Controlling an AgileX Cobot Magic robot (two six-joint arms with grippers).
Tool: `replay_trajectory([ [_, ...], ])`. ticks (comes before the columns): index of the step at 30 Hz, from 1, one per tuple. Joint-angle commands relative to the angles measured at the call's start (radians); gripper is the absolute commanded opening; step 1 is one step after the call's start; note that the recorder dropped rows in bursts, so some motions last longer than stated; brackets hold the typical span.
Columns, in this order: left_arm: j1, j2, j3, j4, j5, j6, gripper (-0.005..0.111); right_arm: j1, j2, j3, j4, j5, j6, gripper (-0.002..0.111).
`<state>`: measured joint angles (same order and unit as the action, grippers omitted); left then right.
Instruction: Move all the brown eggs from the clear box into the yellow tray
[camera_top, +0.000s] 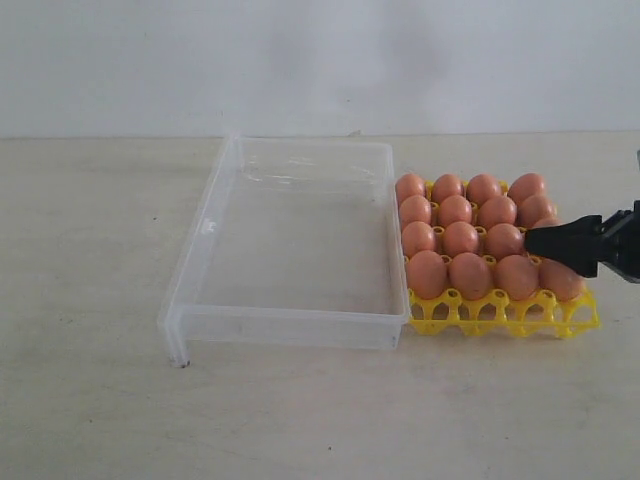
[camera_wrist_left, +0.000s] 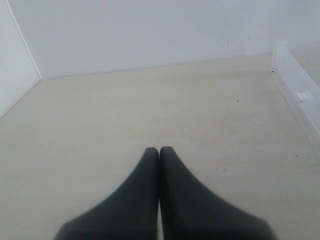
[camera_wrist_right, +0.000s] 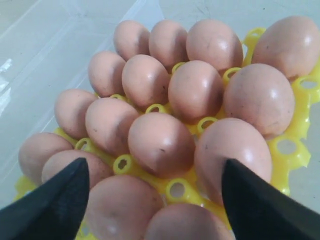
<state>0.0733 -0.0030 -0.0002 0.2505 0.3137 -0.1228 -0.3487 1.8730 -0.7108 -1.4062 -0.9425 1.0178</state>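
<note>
All brown eggs (camera_top: 470, 235) are seated in yellow tray (camera_top: 500, 318), set just beside clear box (camera_top: 290, 325). R gripper (camera_wrist_right: 155, 162) jaws are spread wide over eggs, nothing pinched. L gripper (camera_wrist_left: 159, 150) jaws are pressed together above table (camera_wrist_left: 100, 125).

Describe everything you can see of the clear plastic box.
The shallow rectangular clear plastic box looks like thin transparent plastic, with low walls and a slightly thicker rim. A small tab leg juts down at its near left corner in the exterior view. It lies flat and open-topped on the pale table, with nothing visible inside. Its right wall runs alongside the bright yellow lattice egg tray, close enough to touch, though contact cannot be confirmed.
</note>
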Motion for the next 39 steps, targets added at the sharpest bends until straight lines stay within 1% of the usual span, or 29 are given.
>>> replay_trajectory([
  [1, -0.004, 0.003, 0.0, 0.002, -0.003, -0.004, -0.004, 0.001, 0.0, 0.001, 0.004, 0.039, 0.0, 0.073],
  [7, -0.004, 0.003, 0.0, 0.002, -0.003, -0.004, -0.004, 0.001, -0.002, 0.001, 0.003, 0.041, 0.02, 0.073],
  [9, -0.004, 0.003, 0.0, 0.002, -0.003, -0.004, -0.004, 0.001, -0.013, 0.001, -0.017, 0.041, 0.114, 0.073],
  [10, -0.004, 0.003, 0.0, 0.002, -0.003, -0.004, -0.004, 0.001, -0.027, 0.001, -0.038, 0.03, 0.202, 0.073],
  [12, -0.004, 0.003, 0.0, 0.002, -0.003, -0.004, -0.004, -0.001, -0.053, 0.001, -0.074, 0.01, 0.366, 0.067],
  [13, -0.004, 0.003, 0.0, 0.002, -0.003, -0.004, -0.004, -0.001, -0.079, 0.001, -0.103, 0.002, 0.519, 0.057],
  [14, -0.004, 0.003, 0.0, 0.002, -0.003, -0.004, -0.004, -0.001, -0.099, 0.001, -0.12, -0.005, 0.616, 0.046],
  [15, -0.004, 0.003, 0.0, 0.002, -0.003, -0.004, -0.004, -0.001, -0.125, 0.001, -0.137, -0.012, 0.701, 0.034],
  [16, -0.004, 0.003, 0.0, 0.002, -0.003, -0.004, -0.004, -0.001, -0.153, 0.001, -0.139, -0.031, 0.783, 0.01],
  [17, -0.004, 0.003, 0.0, 0.002, -0.003, -0.004, -0.004, -0.001, -0.181, 0.001, -0.13, -0.049, 0.807, 0.001],
  [20, -0.004, 0.003, 0.0, 0.002, -0.003, -0.004, -0.004, -0.001, -0.289, 0.001, -0.034, -0.089, 0.753, 0.0],
  [22, -0.004, 0.003, 0.0, 0.002, -0.003, -0.004, -0.004, -0.001, -0.41, 0.001, 0.011, -0.056, 0.723, 0.0],
  [24, -0.004, 0.003, 0.0, 0.002, -0.003, -0.004, -0.004, -0.001, -0.551, 0.001, 0.023, 0.054, 0.719, 0.0],
  [26, -0.004, 0.003, 0.0, 0.002, -0.003, -0.004, -0.004, 0.0, -0.737, 0.004, 0.021, 0.205, 0.722, 0.0],
  [28, -0.004, 0.003, 0.0, 0.002, -0.003, -0.004, -0.004, 0.0, -0.927, 0.024, 0.036, 0.353, 0.762, 0.0],
  [31, -0.004, 0.003, 0.0, 0.002, -0.003, -0.004, -0.004, 0.01, -1.149, 0.061, 0.041, 0.513, 0.852, 0.0],
  [33, -0.004, 0.003, 0.0, 0.002, -0.003, -0.004, -0.004, 0.01, -1.267, 0.076, 0.039, 0.528, 0.896, 0.0],
  [35, -0.004, 0.003, 0.0, 0.002, -0.003, -0.004, -0.004, 0.01, -1.37, 0.082, -0.013, 0.47, 0.886, 0.0],
  [36, -0.004, 0.003, 0.0, 0.002, -0.003, -0.004, -0.004, 0.01, -1.404, 0.082, -0.1, 0.411, 0.865, 0.0],
  [38, -0.004, 0.003, 0.0, 0.002, -0.003, -0.004, -0.004, 0.041, -1.483, 0.077, -0.327, 0.311, 0.783, 0.0],
  [39, -0.004, 0.003, 0.0, 0.002, -0.003, -0.004, -0.004, 0.062, -1.516, 0.084, -0.338, 0.288, 0.768, 0.0],
])
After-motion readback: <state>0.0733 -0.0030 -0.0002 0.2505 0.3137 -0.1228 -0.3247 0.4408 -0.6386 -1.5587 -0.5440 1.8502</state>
